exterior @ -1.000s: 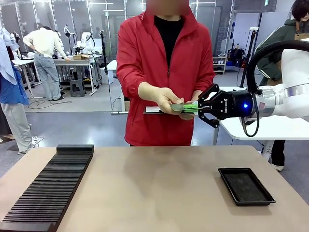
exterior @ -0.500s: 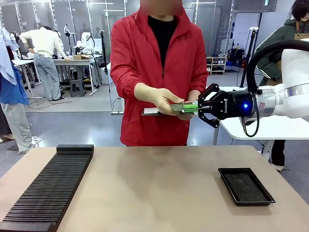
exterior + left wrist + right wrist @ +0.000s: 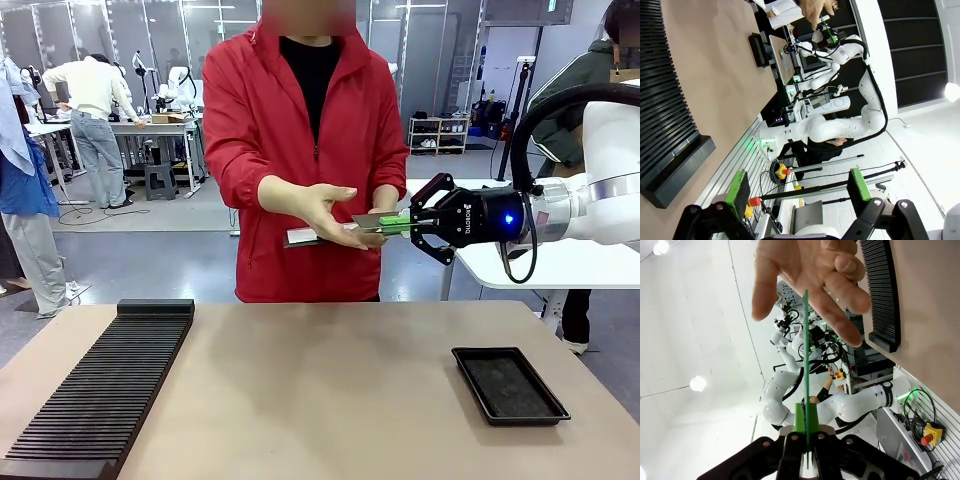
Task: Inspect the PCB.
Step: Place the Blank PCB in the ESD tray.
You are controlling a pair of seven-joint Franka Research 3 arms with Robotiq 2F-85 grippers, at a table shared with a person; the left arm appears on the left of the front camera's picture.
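The right gripper (image 3: pixel 405 222) reaches in level from the right, its green pads clamped on the near end of the PCB (image 3: pixel 372 222), which it holds flat in the air well above the far side of the table (image 3: pixel 330 400). A person in a red jacket stands across the table with one hand (image 3: pixel 325 208) open, palm up, at the board's far end; whether the hand touches the board cannot be told. In the right wrist view the PCB (image 3: pixel 805 365) appears edge-on as a thin green line rising from the closed pads toward the spread hand (image 3: pixel 810 275). The left gripper (image 3: pixel 797 186) has its fingers wide apart with nothing between them. On the table, a black slotted rack (image 3: pixel 100 390) lies at the robot's left and a shallow black tray (image 3: pixel 510 385) at its right.
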